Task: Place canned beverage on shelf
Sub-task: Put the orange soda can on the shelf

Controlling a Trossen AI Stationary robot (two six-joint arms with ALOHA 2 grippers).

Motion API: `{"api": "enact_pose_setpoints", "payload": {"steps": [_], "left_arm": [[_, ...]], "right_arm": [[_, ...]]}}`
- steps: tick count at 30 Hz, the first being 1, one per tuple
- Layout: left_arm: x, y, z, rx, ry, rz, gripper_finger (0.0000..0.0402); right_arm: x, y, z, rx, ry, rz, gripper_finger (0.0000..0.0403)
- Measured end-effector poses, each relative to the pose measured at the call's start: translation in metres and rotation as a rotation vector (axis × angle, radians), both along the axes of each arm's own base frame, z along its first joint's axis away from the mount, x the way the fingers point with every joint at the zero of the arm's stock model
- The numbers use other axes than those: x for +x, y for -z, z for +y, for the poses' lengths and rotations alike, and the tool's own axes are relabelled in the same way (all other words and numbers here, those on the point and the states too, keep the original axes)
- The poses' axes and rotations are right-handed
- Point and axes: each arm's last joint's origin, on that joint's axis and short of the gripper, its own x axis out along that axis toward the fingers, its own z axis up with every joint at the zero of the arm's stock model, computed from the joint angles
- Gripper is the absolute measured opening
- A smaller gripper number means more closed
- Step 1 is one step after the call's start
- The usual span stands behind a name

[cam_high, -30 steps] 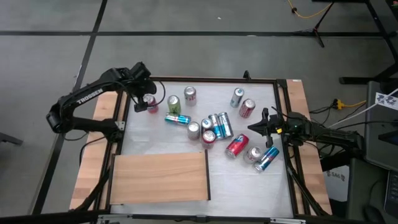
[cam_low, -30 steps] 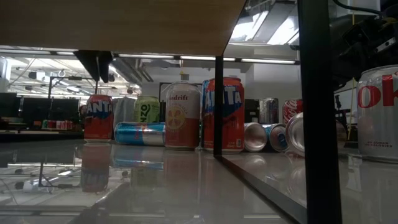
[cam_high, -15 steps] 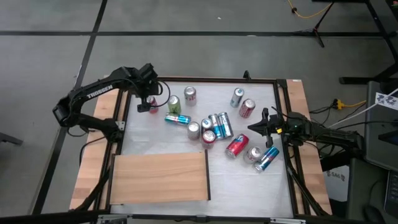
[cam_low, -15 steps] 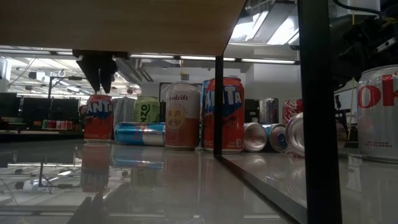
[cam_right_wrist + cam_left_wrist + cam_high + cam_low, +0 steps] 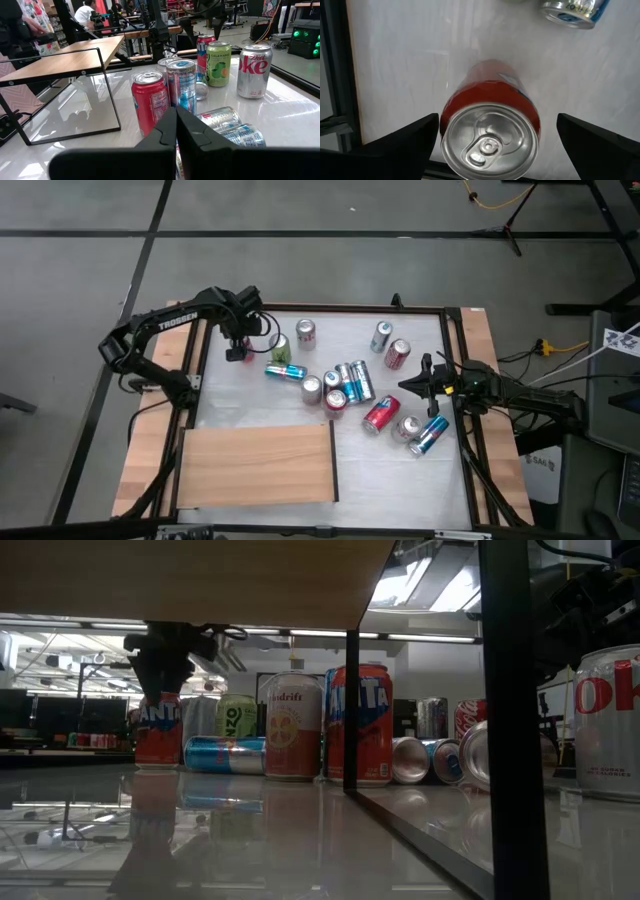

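An orange-red Fanta can (image 5: 490, 135) stands upright at the table's far left, also seen in the low view (image 5: 158, 730). My left gripper (image 5: 498, 122) points straight down over it, open. One finger (image 5: 405, 145) stands on each side of the can's top, and I see no touch. In the high view this gripper (image 5: 238, 342) covers the can. The shelf (image 5: 258, 465) is a wood-grain panel on a dark frame at the near left. My right gripper (image 5: 418, 386) waits shut and level at the table's right side.
Several other cans crowd the table's middle and right: a green one (image 5: 279, 347) and a lying blue one (image 5: 285, 371) close to my left gripper, and a cluster (image 5: 345, 385) farther right. The shelf's dark posts (image 5: 352, 710) stand on the table.
My left gripper has come down over the Fanta can and shifted slightly toward the table's right. Its fingers, first well above the can, now reach down around its top. It has stayed open. The cans have not moved.
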Motion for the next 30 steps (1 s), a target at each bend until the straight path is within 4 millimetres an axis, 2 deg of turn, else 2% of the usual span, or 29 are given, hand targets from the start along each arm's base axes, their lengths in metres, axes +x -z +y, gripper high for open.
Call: {"api": "enact_pose_setpoints", "payload": {"steps": [15,21,30], "left_arm": [[0.001,0.000,-0.001,0.016,-0.022,0.015,0.0395],[-0.003,0.010,-0.004,0.004,-0.024,0.047,0.0393],[0.003,0.011,-0.009,0.040,-0.043,0.050,0.0346]], "right_arm": [[0.000,0.000,0.000,0.000,0.000,0.000,0.0003],[0.000,0.000,0.000,0.000,0.000,0.000,0.0003],[0.000,0.000,0.000,0.000,0.000,0.000,0.0003]]}}
